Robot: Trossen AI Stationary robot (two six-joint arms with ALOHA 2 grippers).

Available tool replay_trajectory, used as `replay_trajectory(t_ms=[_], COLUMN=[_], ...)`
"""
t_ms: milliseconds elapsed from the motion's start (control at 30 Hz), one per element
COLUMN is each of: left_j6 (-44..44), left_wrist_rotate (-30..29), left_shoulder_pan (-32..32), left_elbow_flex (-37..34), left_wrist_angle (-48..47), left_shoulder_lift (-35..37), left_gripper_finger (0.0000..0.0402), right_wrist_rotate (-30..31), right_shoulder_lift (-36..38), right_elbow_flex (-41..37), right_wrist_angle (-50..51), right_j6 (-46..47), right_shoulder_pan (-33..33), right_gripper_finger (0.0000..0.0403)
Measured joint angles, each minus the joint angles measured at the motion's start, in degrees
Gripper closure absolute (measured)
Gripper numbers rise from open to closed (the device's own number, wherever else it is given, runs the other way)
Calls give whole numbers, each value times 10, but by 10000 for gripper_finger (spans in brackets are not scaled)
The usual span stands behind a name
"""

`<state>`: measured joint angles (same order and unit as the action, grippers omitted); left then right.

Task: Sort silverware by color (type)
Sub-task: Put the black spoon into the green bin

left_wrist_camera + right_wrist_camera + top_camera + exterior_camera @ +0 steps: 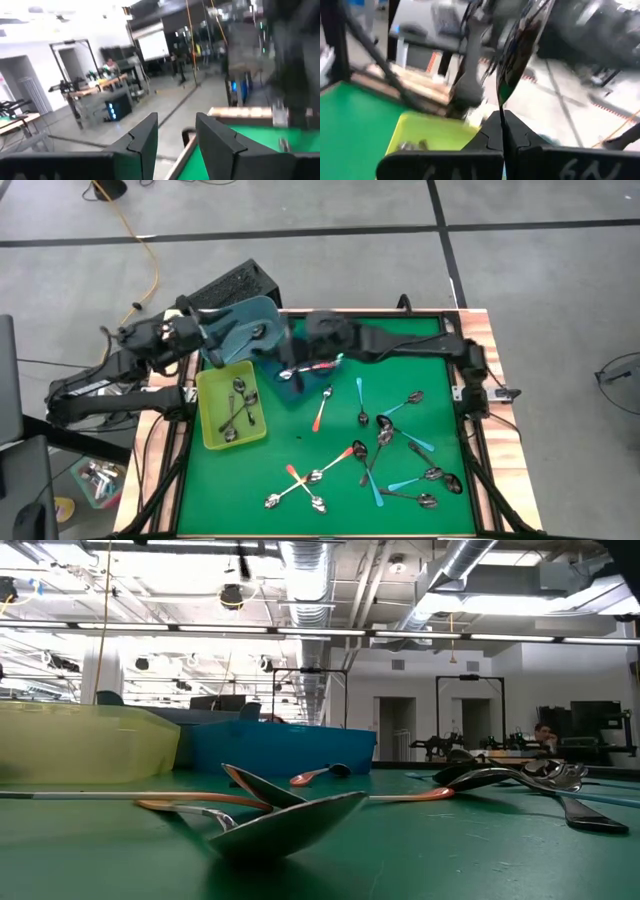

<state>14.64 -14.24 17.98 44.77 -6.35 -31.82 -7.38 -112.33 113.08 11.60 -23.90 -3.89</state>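
Observation:
My right gripper [297, 366] reaches in from the right and hovers over the blue bin [262, 330], shut on a spoon [519, 45]. The spoon's shiny bowl [288, 372] sticks out past the fingers; I cannot tell its handle colour. My left gripper [177, 145] is open and holds nothing. It sits at the table's far-left corner [212, 345], beside the blue bin. The yellow bin [215, 435] holds several plain metal spoons [238, 405]. Orange-handled [320, 412], teal-handled [360, 393] and plain spoons [425, 500] lie flat on the green mat. My right gripper pinches the spoon's thin handle [502, 117] between its two shut fingers [487, 135]. The spoon runs on along the fingers, and its bowl [520, 40] stands out beyond their free ends. It is lifted clear of the table, above the bins.
The blue bin [280, 748] and the yellow bin [90, 740] stand side by side at the mat's far left. Loose spoons are spread over the middle and near right of the mat [400, 345]. The wooden tabletop shows around the mat. The mat's far right is bare.

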Motion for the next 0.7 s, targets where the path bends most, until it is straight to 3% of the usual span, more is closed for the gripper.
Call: replay_trajectory(t_ms=[400, 700], left_j6=[-39, -39], left_wrist_rotate=[-18, -46], left_shoulder_pan=[0, 0], left_elbow_flex=[0, 0], left_wrist_angle=[24, -7], left_shoulder_lift=[76, 84], left_gripper_finger=[280, 280], right_wrist_rotate=[-20, -53], right_shoulder_lift=[-191, -306], right_elbow_flex=[10, 104], right_wrist_angle=[-299, -290], right_j6=[18, 74], right_shoulder_pan=[1, 9], right_gripper_finger=[398, 396])
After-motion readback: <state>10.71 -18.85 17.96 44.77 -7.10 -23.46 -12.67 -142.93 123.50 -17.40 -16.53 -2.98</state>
